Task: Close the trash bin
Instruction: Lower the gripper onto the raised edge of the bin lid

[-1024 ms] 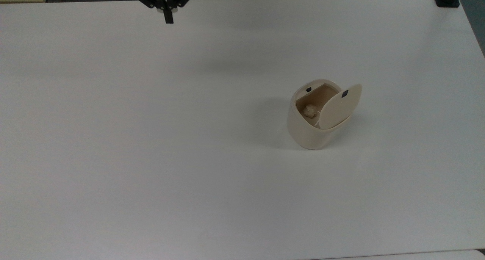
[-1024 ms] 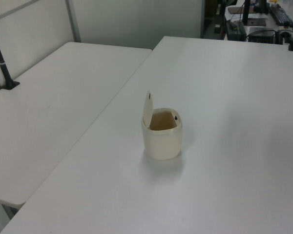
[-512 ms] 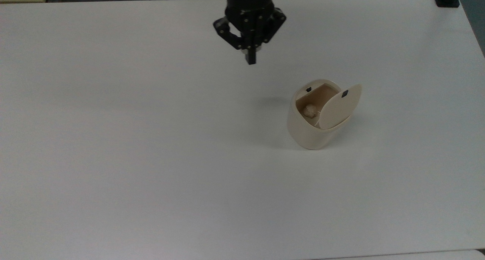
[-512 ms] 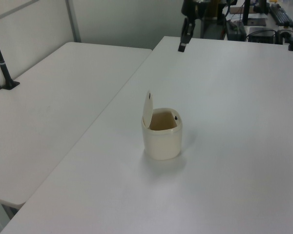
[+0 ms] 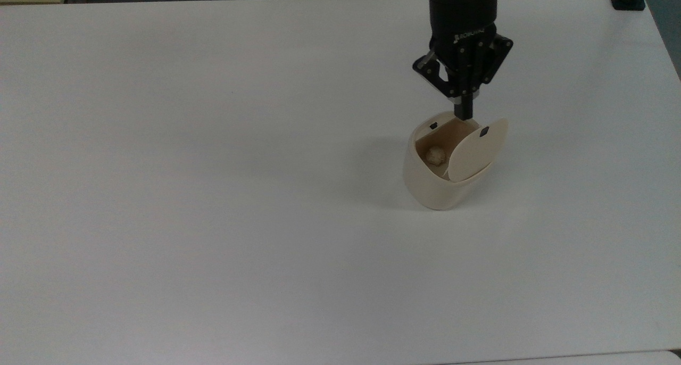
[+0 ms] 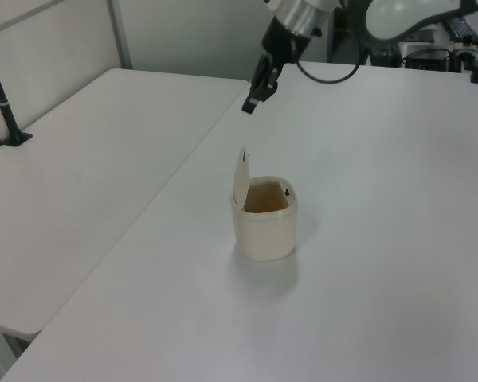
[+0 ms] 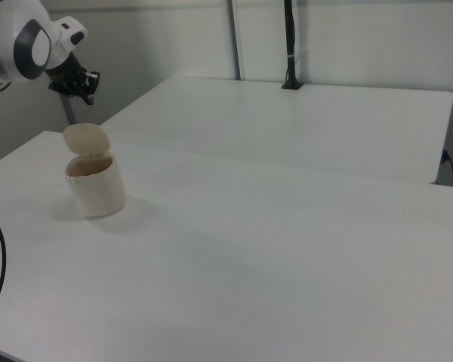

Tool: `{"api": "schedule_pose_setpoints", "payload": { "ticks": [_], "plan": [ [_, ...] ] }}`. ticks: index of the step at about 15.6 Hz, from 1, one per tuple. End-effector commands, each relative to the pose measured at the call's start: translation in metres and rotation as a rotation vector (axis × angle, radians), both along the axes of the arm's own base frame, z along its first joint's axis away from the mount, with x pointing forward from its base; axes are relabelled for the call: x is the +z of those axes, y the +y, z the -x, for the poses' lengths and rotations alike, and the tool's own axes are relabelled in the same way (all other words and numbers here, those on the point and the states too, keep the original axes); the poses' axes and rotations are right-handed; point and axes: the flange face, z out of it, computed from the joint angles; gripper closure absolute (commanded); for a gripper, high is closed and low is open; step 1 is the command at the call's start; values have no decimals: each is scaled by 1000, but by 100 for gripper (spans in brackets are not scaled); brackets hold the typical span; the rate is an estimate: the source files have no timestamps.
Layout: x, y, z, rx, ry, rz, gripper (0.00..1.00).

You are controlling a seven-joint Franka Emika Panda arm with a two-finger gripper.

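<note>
Your trash bin [image 5: 432,187] stands upright on the white table [image 5: 213,195], its long axis vertical and its mouth facing straight up. In the top view it sits right of centre, about halfway down the table. The lid [image 5: 476,149] is open: it stands nearly on edge, hinged at the side of the rim that lies toward the top view's lower right, and its inner face turns toward the top view's left, over the opening. A small black mark [image 5: 484,132] sits near the lid's free edge, and a matching one [image 5: 433,125] sits on the rim opposite. Look inside and you see a small crumpled pale ball [image 5: 435,155] lying on the bottom.

In the left view the lid [image 6: 240,177] rises on the left view's left of the bin [image 6: 264,227]; in the right view it [image 7: 86,139] stands up at the back of the bin [image 7: 96,185].

Your gripper [image 5: 463,111] hangs above the bin's far rim in the top view, fingers pointing down, drawn together into one narrow tip. In the left view the gripper [image 6: 250,104] is well above the lid, apart from it.
</note>
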Motion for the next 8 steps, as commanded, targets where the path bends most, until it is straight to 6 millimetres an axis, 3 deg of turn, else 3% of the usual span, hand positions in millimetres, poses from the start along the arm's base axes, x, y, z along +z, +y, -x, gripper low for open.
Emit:
{"api": "schedule_pose_setpoints", "payload": {
  "ticks": [1, 5, 8],
  "plan": [
    [-15, 26, -1, 19, -42, -25, 100],
    [-35, 32, -6, 36, -21, -7, 100],
    [-37, 42, -8, 55, -44, -19, 100]
  ]
}}
